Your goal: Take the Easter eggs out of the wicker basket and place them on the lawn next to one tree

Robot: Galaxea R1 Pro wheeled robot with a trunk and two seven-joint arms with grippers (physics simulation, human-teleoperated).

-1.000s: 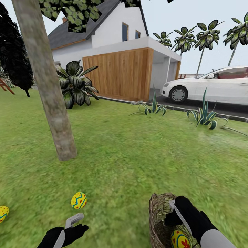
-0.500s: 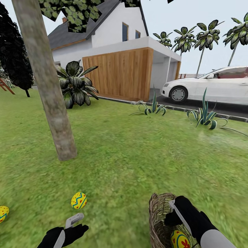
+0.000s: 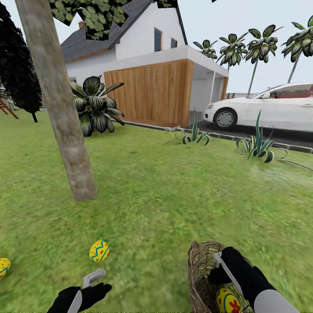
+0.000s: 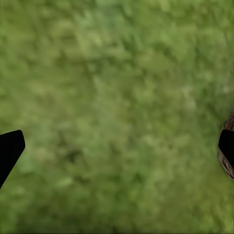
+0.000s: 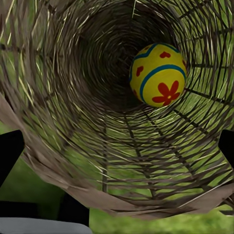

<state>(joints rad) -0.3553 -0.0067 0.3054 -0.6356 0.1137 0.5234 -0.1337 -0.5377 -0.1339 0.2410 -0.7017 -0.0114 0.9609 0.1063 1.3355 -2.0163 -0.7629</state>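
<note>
Eggs first: two of the three Easter eggs are already out on the lawn (image 3: 174, 204) — one (image 3: 99, 251) just ahead of my left tool (image 3: 89, 284), the other (image 3: 4, 266) at the far left edge, both near the tree (image 3: 65, 130) but not touching its trunk. The last egg (image 5: 157, 74), the one with the red flower, sits deep in the wicker basket (image 3: 201, 265), resting against the woven wall.

My right tool (image 5: 117, 146) is at the basket mouth with its fingers spread wide, nothing between them. Left tool hangs low over bare grass, also spread wide and holding nothing.

So I reckon I'm on the third pick. Next move calls for reaching further down into the basket, centring the fingers either side of that egg, then closing — without dragging the rim or tipping the basket over.
</note>
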